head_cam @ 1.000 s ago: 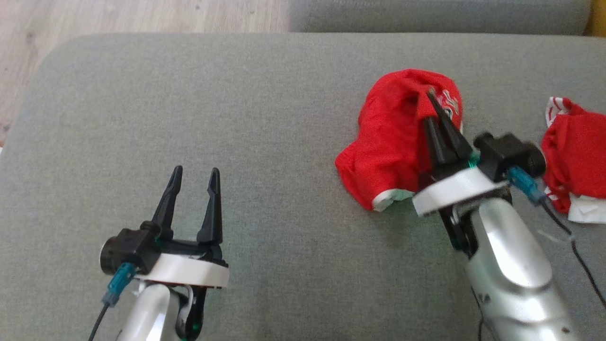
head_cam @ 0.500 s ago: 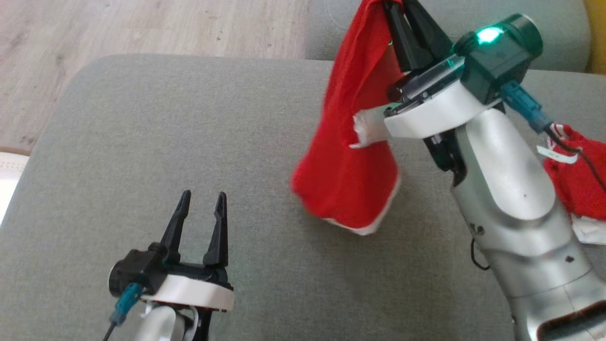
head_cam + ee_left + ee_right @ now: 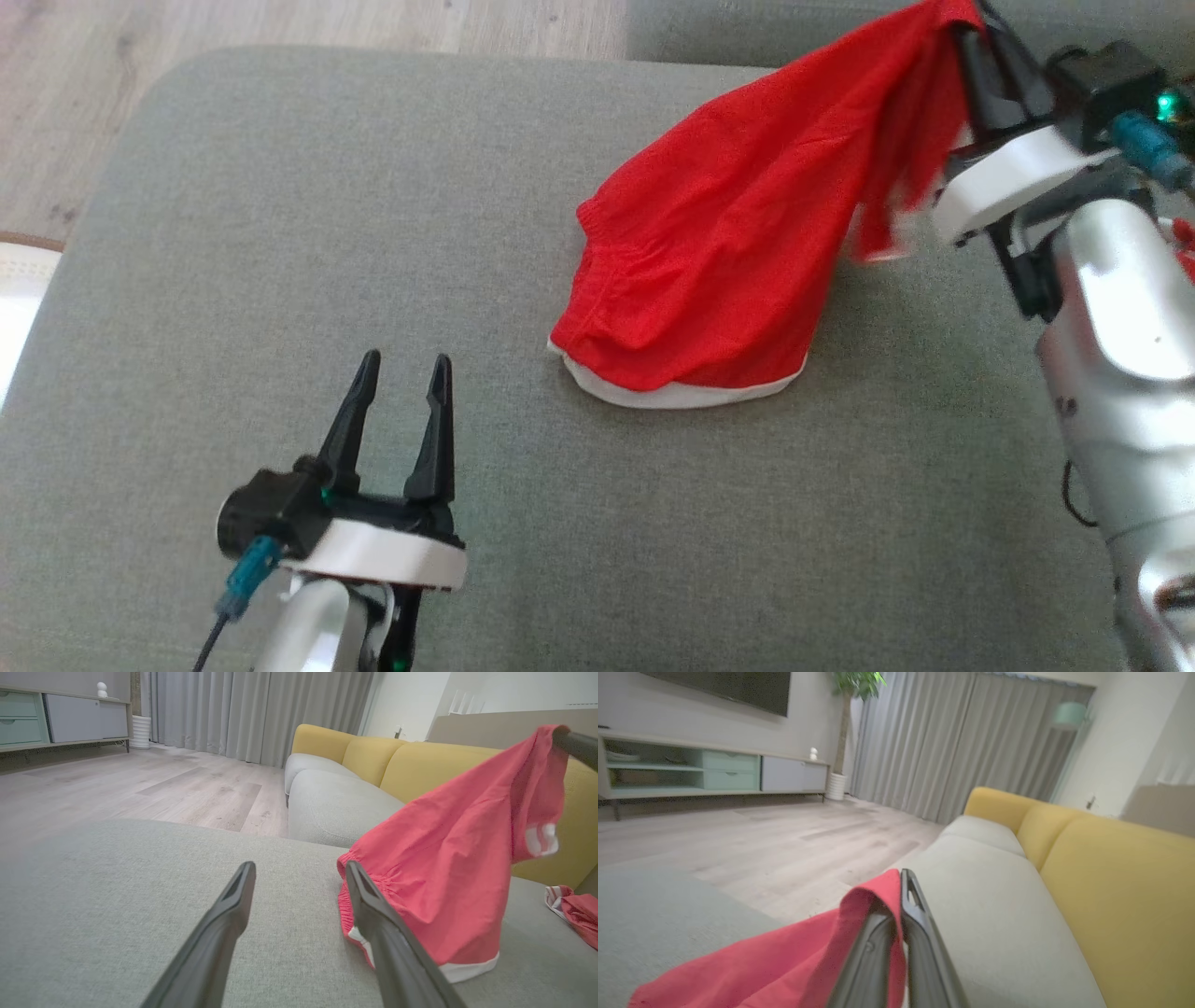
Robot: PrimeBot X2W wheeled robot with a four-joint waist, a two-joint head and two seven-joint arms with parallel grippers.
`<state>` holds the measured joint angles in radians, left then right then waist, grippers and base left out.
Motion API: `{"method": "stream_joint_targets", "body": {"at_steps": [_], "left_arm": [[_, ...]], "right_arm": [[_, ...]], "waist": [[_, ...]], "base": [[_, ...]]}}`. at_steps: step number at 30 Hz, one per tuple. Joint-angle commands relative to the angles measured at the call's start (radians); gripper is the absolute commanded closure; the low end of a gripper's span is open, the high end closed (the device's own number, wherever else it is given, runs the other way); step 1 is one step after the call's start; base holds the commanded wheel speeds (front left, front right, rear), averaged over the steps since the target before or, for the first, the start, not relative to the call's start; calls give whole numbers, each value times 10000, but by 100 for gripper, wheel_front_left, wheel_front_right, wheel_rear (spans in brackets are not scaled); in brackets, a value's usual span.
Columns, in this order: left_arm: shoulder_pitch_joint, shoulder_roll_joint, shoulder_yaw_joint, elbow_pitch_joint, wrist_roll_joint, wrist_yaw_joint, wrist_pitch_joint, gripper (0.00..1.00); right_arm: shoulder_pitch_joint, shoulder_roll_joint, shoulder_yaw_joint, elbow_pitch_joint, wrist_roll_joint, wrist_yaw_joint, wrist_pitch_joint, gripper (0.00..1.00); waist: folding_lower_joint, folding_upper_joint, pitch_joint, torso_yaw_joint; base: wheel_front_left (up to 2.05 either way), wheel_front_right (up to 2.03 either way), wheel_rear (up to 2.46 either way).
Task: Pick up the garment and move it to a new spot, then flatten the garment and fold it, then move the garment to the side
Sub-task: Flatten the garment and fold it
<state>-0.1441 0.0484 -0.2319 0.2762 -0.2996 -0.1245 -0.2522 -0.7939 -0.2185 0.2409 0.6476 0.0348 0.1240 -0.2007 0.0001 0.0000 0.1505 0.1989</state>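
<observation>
Gripping a red garment (image 3: pixel 728 252) by one pinched edge, the right hand (image 3: pixel 973 23) holds it aloft over the far right of a grey cushion (image 3: pixel 280 233). The garment slopes down from the closed fingers, and its white-trimmed hem rests on the cushion near the middle. The left hand (image 3: pixel 405 359) hovers at the near left, fingers spread and empty, apart from the garment. A red-and-white bundle (image 3: pixel 577 910) lies crumpled further right.
</observation>
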Motion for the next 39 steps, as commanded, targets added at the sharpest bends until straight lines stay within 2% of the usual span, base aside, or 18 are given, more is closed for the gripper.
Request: {"method": "stream_joint_targets", "body": {"at_steps": [1,2,7,13,17,22,27,33,39], "left_arm": [[-536,19,180,-332,-128,-19,-95,0],[-585,19,153,-326,-152,-14,-95,0],[-760,19,13,-315,-246,33,-95,0],[-740,19,51,-296,-267,66,-95,0],[-678,18,118,-333,-283,82,-95,0],[-550,18,281,-450,-259,99,-95,0],[-429,18,380,-602,-258,113,-95,0],[-300,18,457,-732,-179,113,-95,0],[-200,18,562,-761,-79,87,-95,0]], "right_arm": [[-766,22,-154,410,-195,67,65,100],[-914,-28,-194,865,-367,67,183,0],[-1633,-6,-121,2391,-618,67,253,0],[-1879,-22,-84,2949,-457,67,-185,0],[-1569,-20,-37,2757,-46,67,-478,0],[-604,-45,-99,1626,652,67,-597,0],[1150,118,-611,-461,1130,67,-607,0],[3673,838,-1266,-2425,1064,67,-609,0],[5571,1459,-1773,-3213,921,67,-610,0]], "waist": [[-1,0,167,-42],[-1,0,211,-59],[-1,0,301,-185],[-1,0,188,-458],[-1,0,-8,-697],[-1,0,-239,-1017],[-1,0,-392,-1289],[-1,0,-522,-1533],[-1,0,-615,-1680]], "base": [[0,0,0],[0,0,0],[0,0,0],[0,0,0],[0,0,0],[0,0,0],[0,0,0],[0,0,0],[0,0,0]]}}
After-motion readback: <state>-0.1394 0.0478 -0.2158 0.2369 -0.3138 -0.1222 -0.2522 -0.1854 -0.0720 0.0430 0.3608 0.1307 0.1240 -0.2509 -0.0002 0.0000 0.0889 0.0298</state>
